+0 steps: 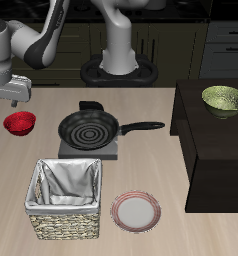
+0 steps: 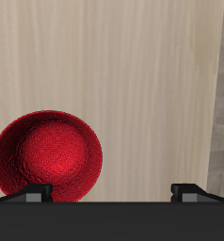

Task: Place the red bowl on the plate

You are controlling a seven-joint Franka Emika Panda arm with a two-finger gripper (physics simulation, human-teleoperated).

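Pinkish-rimmed, the plate (image 1: 137, 212) sits bare beside the wicker basket (image 1: 64, 198). Beyond the basket we see the red bowl (image 1: 20, 123) on the table (not lifted), the gripper (image 2: 111, 192) above it, its 2 fingers spread, gripping nothing. Grasp, carry and placement all remain.

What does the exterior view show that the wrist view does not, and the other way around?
Only the exterior view shows the plate, the black frying pan on its stove, the wicker basket, the olive-green bowl and the robot arm. Only the wrist view shows the tool with its fingers apart and nothing between them. Both show the red bowl on the wooden table.
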